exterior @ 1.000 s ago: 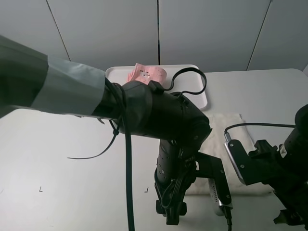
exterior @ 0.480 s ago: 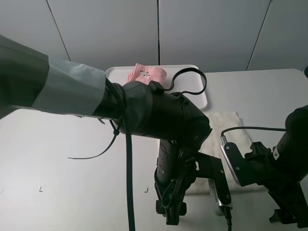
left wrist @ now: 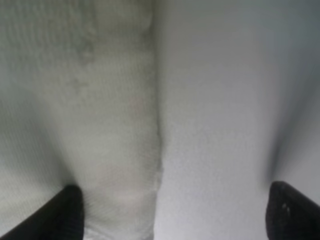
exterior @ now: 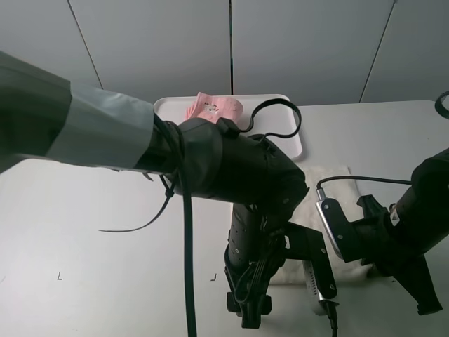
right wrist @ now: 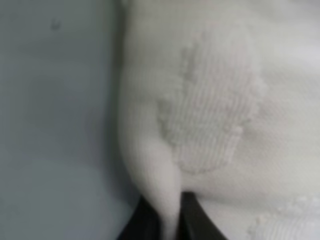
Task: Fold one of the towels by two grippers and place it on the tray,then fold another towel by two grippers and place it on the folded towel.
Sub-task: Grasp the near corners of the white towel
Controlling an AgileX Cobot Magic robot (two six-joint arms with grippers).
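Note:
A white towel (exterior: 328, 181) lies flat on the table, right of centre. A folded pink towel (exterior: 214, 107) sits on the white tray (exterior: 291, 144) at the back. My left gripper (exterior: 247, 312) hangs over the white towel's near left corner. In the left wrist view the left gripper (left wrist: 172, 215) is open, its fingers (left wrist: 67, 210) wide apart on either side of the white towel's edge (left wrist: 125, 150). My right gripper (exterior: 421, 298) is at the towel's near right side. In the right wrist view the right gripper (right wrist: 167, 225) is shut on a pinched fold of the white towel (right wrist: 210, 115).
My left arm (exterior: 210, 168), large and dark with a loose cable, blocks much of the middle of the exterior view and hides part of the tray. The grey table top (exterior: 105, 239) stretches to the left. A wall stands behind the tray.
My right arm has moved left and away from the near edge, in over the white towel's near right side. My left arm has not moved.

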